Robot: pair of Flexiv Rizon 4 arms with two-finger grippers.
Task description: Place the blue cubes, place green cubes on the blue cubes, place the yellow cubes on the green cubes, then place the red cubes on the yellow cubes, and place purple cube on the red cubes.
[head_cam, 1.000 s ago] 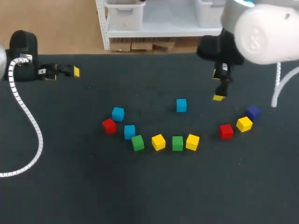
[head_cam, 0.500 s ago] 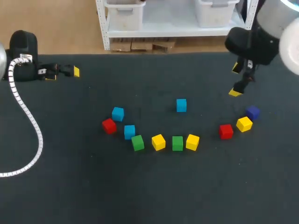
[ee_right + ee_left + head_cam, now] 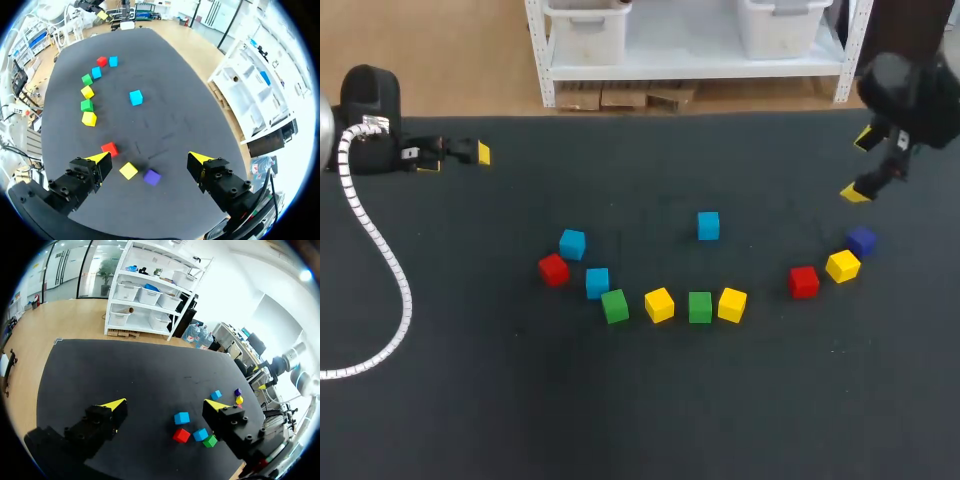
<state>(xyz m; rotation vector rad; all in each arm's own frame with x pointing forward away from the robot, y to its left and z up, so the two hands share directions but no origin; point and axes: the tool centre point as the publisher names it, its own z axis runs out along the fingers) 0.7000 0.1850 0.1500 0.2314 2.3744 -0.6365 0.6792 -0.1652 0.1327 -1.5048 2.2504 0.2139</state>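
From above, the left tool (image 3: pixel 457 157) lay near the far edge of the black table (image 3: pixel 470 400), on its left side. Its yellow-tipped fingers were apart with nothing between them. The right tool (image 3: pixel 861 165) hung toward the far right corner, also spread and empty.

No cube was stacked. A small purple cube (image 3: pixel 861 241) sat nearest the right edge, with a yellow cube (image 3: pixel 842 266) just beside it and a red cube (image 3: pixel 803 282) near that. A lone blue cube (image 3: pixel 708 225) stood mid-table. Closer to the front ran a row of green and yellow cubes (image 3: pixel 699 306). At its left end clustered two more blue cubes (image 3: pixel 597 282) and a second red cube (image 3: pixel 553 269).

Through the left wrist camera, the left tool (image 3: pixel 165 405) gaped over bare table, with the cubes all ahead of it. The second red cube (image 3: pixel 181 435) was among the closest.

Through the right wrist camera, the right tool (image 3: pixel 148 159) stood open. The purple cube (image 3: pixel 152 176) lay on the table beneath the gap between its fingers, untouched. The yellow cube (image 3: pixel 128 170) and red cube (image 3: pixel 109 148) were close alongside, and the lone blue cube (image 3: pixel 135 97) lay farther ahead.
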